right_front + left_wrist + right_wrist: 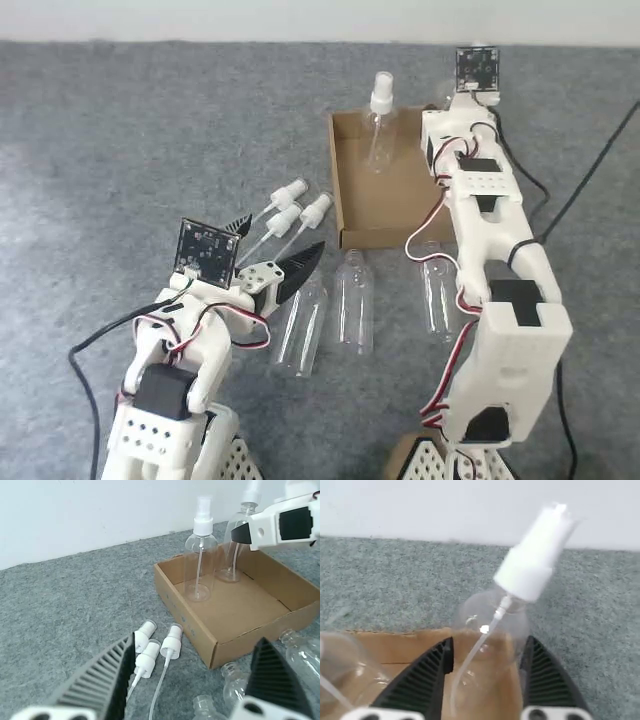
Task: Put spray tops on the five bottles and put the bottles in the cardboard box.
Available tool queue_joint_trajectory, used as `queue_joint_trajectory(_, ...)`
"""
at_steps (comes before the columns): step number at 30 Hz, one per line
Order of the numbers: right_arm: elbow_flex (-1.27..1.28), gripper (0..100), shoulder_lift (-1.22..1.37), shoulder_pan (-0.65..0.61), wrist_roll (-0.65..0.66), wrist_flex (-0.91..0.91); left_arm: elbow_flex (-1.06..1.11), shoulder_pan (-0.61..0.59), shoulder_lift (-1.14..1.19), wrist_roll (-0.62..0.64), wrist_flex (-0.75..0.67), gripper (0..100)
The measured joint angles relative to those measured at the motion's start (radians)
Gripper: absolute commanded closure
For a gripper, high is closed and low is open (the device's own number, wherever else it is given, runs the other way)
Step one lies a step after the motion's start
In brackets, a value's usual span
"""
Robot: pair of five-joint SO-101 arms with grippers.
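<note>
Left tool (196, 641): over the bench's left side toward the near edge, fingers spread wide, nothing between them.

Spray tops (284, 216): three, loose on the bench just past the left tool. They lie side by side with heads toward the cardboard box (390, 205) and tubes trailing back toward the near-left.

Capless bottles (353, 300): three, lying flat with necks toward the far edge. Two are side by side near the box's near-left corner. The third is beside the right arm, off the box's near-right corner.

Box: right of centre, toward the far edge, open side up.

Capped bottle (380, 125): upright in the far part of the box, spray top on.

Held bottle (492, 620): leaning to the right at the box's far-right corner, spray top on, base down on the box floor. Right tool (489, 645) pinches its upper body, one finger on each side.
</note>
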Motion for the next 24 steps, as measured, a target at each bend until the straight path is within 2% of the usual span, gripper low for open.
queue_joint_trajectory(12, 0.003, 93.9, 0.0, 0.002, 0.127, -0.023, 0.0, 0.0, 0.0, 0.0, 0.0, 66)
queue_joint_trajectory(20, 0.296, 94.0, -0.098, -0.028, 0.209, -0.328, 0.0, 0.0, 0.0, 0.0, 0.0, 66)
queue_joint_trajectory(24, 0.342, 94.0, -0.11, -0.035, 0.209, -0.388, 0.0, 0.0, 0.0, 0.0, 0.0, 66)
